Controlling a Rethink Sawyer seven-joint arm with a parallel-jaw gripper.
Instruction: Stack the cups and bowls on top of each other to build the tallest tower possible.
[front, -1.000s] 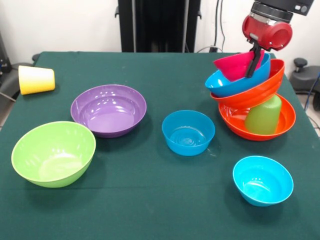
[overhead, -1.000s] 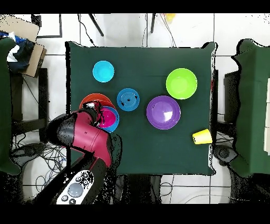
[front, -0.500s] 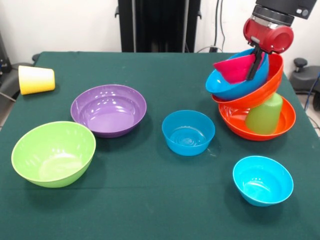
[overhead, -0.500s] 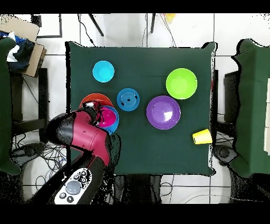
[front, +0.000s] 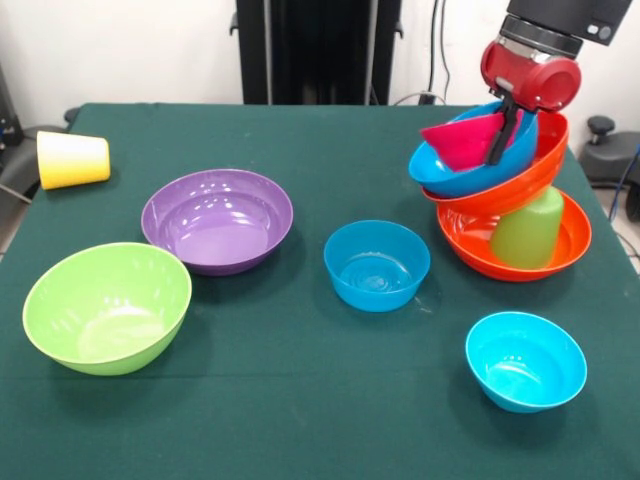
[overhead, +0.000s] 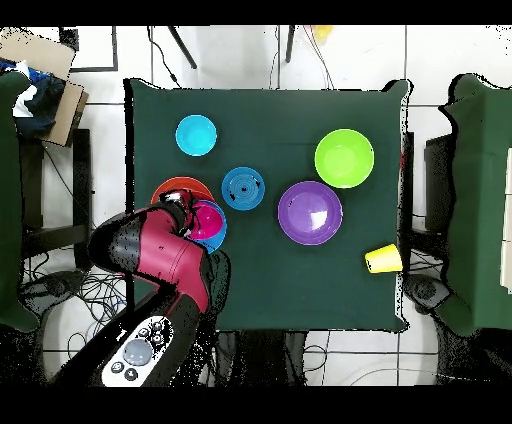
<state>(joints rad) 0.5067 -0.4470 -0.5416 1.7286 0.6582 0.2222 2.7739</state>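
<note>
The pink bowl (front: 468, 140) is pinched at its rim by the gripper (front: 503, 128) and has come down a little since a second ago. It sits inside the blue bowl (front: 462, 172), which has tilted more on the leaning tower (front: 505, 205). A fall looks likely. The green cup (front: 528, 230) props the upper orange bowl (front: 520, 180). Nearby stand a second blue bowl (front: 377, 264) and a cyan bowl (front: 525, 361); the yellow cup (front: 72, 159) lies far off.

Eight bowls: two orange (front: 515, 245) (front: 520, 175), two blue (front: 377, 264) (front: 450, 170), purple (front: 217, 220), lime (front: 107, 306), cyan (front: 525, 360), pink (front: 465, 138); two cups: yellow (front: 72, 158), green (front: 528, 228)
</note>
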